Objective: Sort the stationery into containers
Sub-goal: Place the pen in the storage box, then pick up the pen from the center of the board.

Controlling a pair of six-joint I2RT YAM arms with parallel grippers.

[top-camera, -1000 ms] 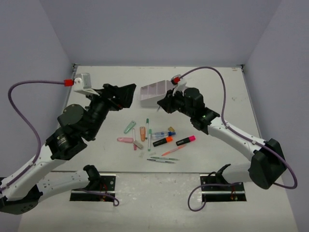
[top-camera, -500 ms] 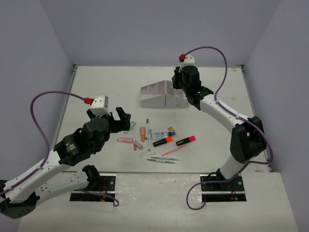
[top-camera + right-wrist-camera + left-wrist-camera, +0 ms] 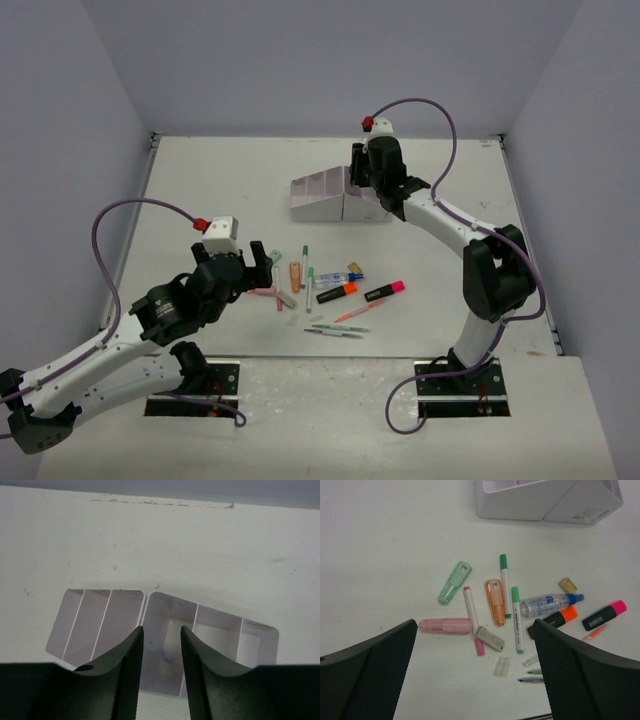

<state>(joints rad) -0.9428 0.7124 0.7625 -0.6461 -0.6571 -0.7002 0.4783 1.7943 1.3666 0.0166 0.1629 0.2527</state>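
The stationery lies in a loose pile mid-table. It includes a pink piece [image 3: 445, 625], a pink pen [image 3: 472, 615], green pens [image 3: 504, 582], an orange piece [image 3: 495, 601], a blue-white spray bottle [image 3: 547, 604], an orange-ended highlighter [image 3: 338, 292] and a pink-ended highlighter [image 3: 385, 290]. My left gripper [image 3: 262, 266] is open and empty, hovering over the pile's left side [image 3: 475, 630]. The white organiser box [image 3: 325, 203] stands behind the pile. My right gripper [image 3: 358, 188] is above it, jaws a little apart and empty over a compartment [image 3: 170, 630] with a pale piece inside.
A green tape piece [image 3: 454, 583], a grey eraser [image 3: 490, 638], a tan eraser [image 3: 568, 585] and a clear cap [image 3: 501, 666] lie in the pile. Thin pens [image 3: 336, 329] lie at its near edge. Grey walls enclose the table on three sides.
My left arm swung from the back left down and toward the pile, now hovering well above it. My right arm moved back to stand over the organiser box.
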